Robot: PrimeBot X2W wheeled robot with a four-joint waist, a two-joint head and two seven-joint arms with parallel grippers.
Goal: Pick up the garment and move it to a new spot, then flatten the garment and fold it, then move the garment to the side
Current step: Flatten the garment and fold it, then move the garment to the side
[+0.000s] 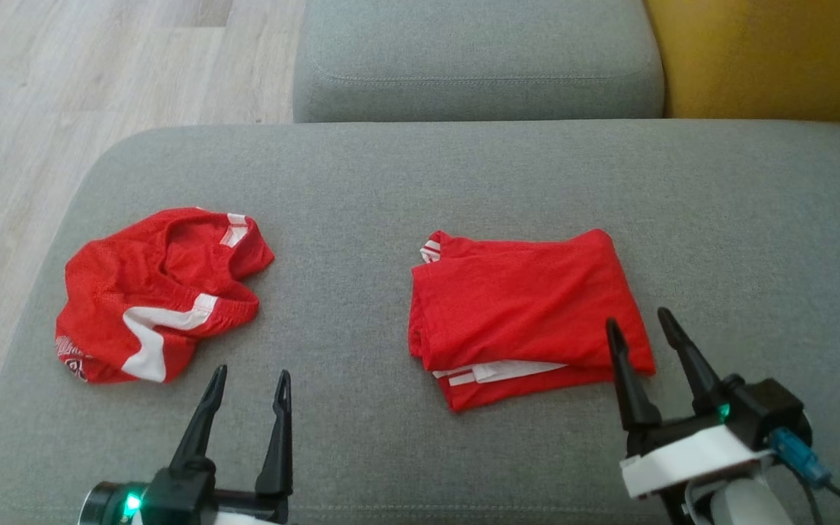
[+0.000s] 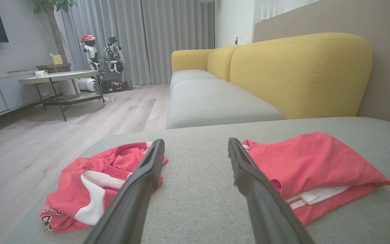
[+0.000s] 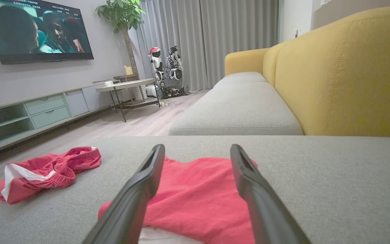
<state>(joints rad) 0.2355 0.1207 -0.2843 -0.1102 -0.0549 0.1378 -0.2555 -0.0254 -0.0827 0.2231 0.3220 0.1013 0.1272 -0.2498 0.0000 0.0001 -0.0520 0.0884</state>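
Observation:
Two red garments lie on the grey sofa seat (image 1: 464,175). A folded red garment (image 1: 522,313) with white stripes sits right of centre, seen also in the left wrist view (image 2: 317,169) and the right wrist view (image 3: 198,200). A crumpled red garment (image 1: 157,292) with white bands lies at the left (image 2: 90,186) (image 3: 42,171). My right gripper (image 1: 639,324) is open, its fingertips over the folded garment's near right corner (image 3: 196,150). My left gripper (image 1: 252,375) is open over bare cushion between the two garments (image 2: 195,144), holding nothing.
Beyond the seat are another grey cushion (image 1: 478,65) and a yellow backrest (image 1: 777,58). Wooden floor (image 1: 63,95) lies past the seat's left edge. Across the room stand a round table (image 3: 127,86), a TV cabinet (image 3: 29,115) and a parked robot (image 3: 168,73).

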